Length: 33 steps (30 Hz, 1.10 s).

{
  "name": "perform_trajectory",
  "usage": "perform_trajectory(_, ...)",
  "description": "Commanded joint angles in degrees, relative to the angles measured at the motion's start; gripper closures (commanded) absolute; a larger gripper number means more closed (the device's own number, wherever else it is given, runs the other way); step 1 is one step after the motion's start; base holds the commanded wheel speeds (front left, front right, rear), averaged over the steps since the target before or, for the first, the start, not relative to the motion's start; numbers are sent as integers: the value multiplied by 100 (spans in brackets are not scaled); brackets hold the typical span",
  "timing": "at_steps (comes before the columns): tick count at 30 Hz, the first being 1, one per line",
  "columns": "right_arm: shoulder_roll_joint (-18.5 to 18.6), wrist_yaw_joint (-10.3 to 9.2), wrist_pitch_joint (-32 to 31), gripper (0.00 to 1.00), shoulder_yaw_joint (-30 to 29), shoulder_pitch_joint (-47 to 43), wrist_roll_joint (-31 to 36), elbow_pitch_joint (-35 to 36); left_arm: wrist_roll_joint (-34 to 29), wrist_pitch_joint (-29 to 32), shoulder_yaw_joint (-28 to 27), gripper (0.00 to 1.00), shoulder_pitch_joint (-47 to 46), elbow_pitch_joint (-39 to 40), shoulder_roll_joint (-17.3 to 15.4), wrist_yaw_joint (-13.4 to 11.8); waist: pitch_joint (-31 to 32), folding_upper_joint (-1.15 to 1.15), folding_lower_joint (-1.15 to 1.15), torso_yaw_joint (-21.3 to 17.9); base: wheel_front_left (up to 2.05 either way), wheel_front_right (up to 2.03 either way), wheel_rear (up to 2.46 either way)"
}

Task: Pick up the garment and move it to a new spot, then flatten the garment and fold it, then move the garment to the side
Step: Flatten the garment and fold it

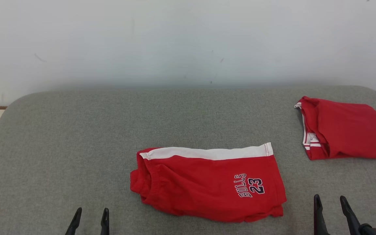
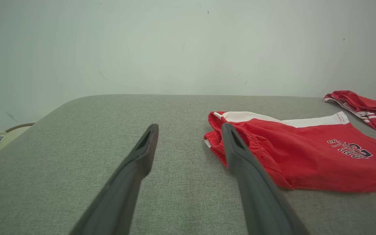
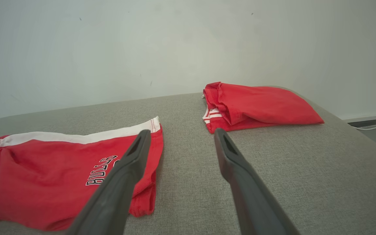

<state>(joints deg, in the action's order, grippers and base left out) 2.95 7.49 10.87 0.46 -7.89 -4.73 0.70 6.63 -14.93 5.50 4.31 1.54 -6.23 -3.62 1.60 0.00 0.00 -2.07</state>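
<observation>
We see the folded red fabric shorts, with a white side stripe and "BULLS 23" lettering, lying flat near the front middle of the grey fabric-covered worktop. A second folded red garment with white trim rests well apart at the far right. Our left pincer and right pincer flank the shorts, both wide and empty

1. Left hand sits at the near left, pointing toward the far side, jaws spread wide, holding nothing.
2. Right hand sits at the near right, likewise spread and empty.
</observation>
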Motion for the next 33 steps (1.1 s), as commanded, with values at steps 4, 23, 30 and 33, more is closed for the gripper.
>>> perform_trajectory(4, -10, 1, 0, 0, 34, -29, 54, 2, -21, -10, 16, 0, -40, -29, -49, -33, 6, 0, 0, 3, 0, 0, 0)
perform_trajectory(23, -7, 1, -60, 0, 346, 12, 126, 33, 22, 4, 88, 0, -56, -31, -141, -92, 38, 0, 0, 55, 0, 0, 0)
perform_trajectory(30, -7, 1, -103, 0, 362, 9, 69, -5, 48, 2, 115, 0, -34, -15, -151, -118, 47, 0, 0, 83, 0, 0, 0)
perform_trajectory(33, -7, 1, -215, 0, 373, 133, 17, -93, 68, 1, 111, 0, -26, 2, -158, -143, 43, 0, 0, 93, 0, 0, 0)
